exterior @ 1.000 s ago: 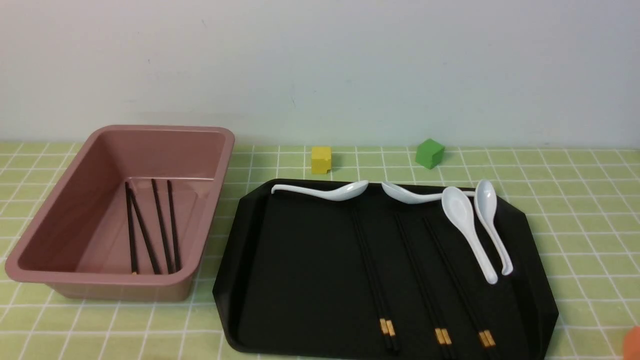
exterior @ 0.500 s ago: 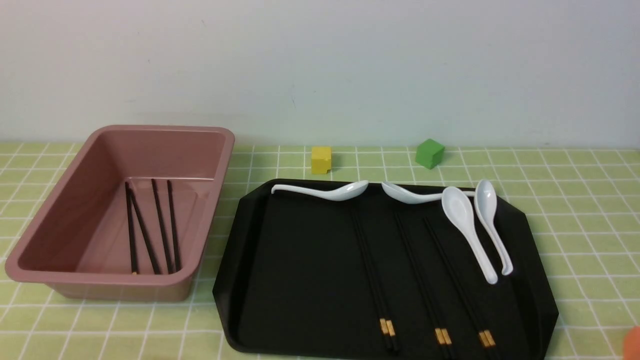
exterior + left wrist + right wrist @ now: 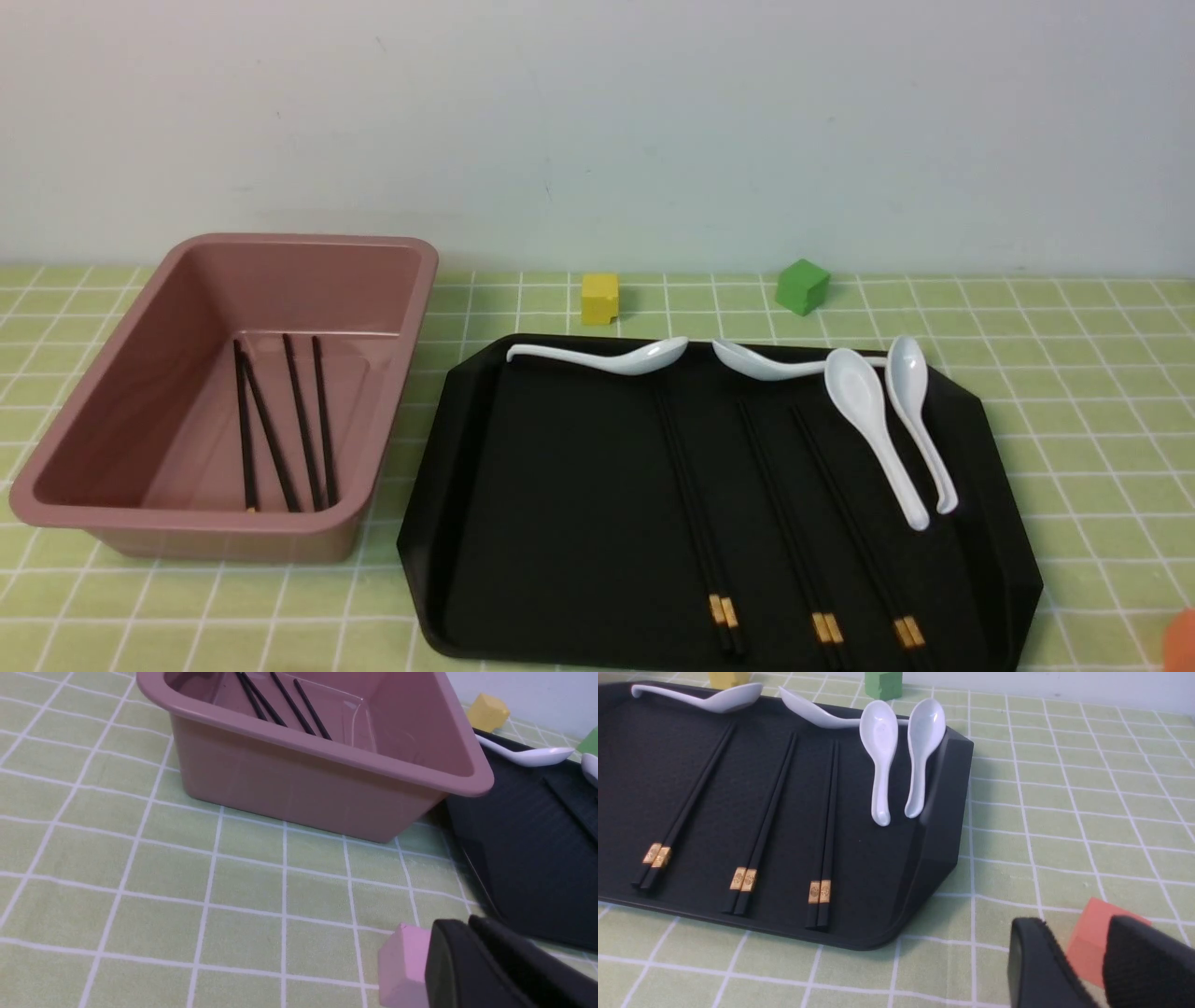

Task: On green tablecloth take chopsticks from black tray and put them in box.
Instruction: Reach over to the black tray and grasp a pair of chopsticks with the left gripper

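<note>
A: What is the box (image 3: 224,521) holding, over at the left?

B: Four black sticks (image 3: 301,420) are lying inside it, so the job is probably standing partway, between one transfer and the next.

A: And the left claw (image 3: 462,926)?

B: Its fingers are sitting narrow, tips together or nearly so, and nothing is showing in their grip. A pink block (image 3: 405,963) is resting just beside them on the green tablecloth (image 3: 247,882); whether they are touching is staying unclear.

A: What is the black tray (image 3: 569,523) carrying?

B: Three pairs of chopsticks (image 3: 695,509) are waiting there, gold bands toward the robot, with white spoons (image 3: 873,420) lying along the far side and toward the right. The next move is likely calling for an opened claw above one pair, lowering across both sticks so that neither is slipping away.

A: The right claw (image 3: 1073,926), farthest right?

B: Its fingers are standing apart, holding nothing visible, with a red block (image 3: 1099,938) showing between them, and no chopsticks are touching it.
</note>
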Available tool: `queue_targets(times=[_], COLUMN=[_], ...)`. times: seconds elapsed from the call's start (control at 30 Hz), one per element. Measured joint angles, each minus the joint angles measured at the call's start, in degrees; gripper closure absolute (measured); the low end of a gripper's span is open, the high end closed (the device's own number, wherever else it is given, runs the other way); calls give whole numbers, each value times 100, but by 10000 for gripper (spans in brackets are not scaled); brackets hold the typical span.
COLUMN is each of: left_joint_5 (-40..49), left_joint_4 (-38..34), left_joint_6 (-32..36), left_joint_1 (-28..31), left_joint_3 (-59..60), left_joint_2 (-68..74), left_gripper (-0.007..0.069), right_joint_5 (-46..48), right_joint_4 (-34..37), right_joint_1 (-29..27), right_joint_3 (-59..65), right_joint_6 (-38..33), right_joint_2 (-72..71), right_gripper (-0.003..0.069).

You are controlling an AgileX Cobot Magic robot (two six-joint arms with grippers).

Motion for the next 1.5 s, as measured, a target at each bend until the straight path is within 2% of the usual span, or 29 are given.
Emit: queue_targets(times=[0.4,0.47,0.57,0.6,0.67,0.7,0.77,0.97,1.03,1.13,1.27,1.4,1.43,1.47,1.5], left_joint_5=[-97,-102,-102,-115,-134,-183,-290,-640,-641,-711,-499,754,1658,1776,2561], left_joint_4=[-95,-444,-1656,-2331,-2779,-3321,-3955,-4700,-4728,-4673,-4103,-3273,-2789,-2670,-2278], left_joint_6=[-28,-238,-1013,-1491,-1740,-2000,-2174,-2231,-2180,-1742,-1212,-1077,-1068,-1068,-1046], left_joint_1=[0,0,0,0,0,0,0,0,0,0,0,0,0,0,0], left_joint_3=[0,0,0,0,0,0,0,-10,-70,-712,-1873,-2793,-3217,-3268,-3667], left_joint_2=[0,0,0,0,0,0,0,0,0,0,750,2091,2767,2967,3658], left_gripper=[577,575,574,574,574,574,573,569,573,627,637,637,637,637,637], right_joint_5=[0,0,0,0,0,0,0,0,0,0,0,0,0,0,0], right_joint_4=[0,0,0,0,0,0,0,0,0,0,0,0,0,0,0], right_joint_1=[0,0,0,0,0,0,0,0,0,0,0,0,0,0,0], right_joint_3=[0,0,0,0,0,0,0,0,0,0,0,0,0,0,0], right_joint_6=[0,0,0,0,0,0,0,0,0,0,0,0,0,0,0], right_joint_2=[0,0,0,0,0,0,0,0,0,0,0,0,0,0,0], right_gripper=[419,419,419,419,419,419,419,419,419,419,419,419,419,419,419])
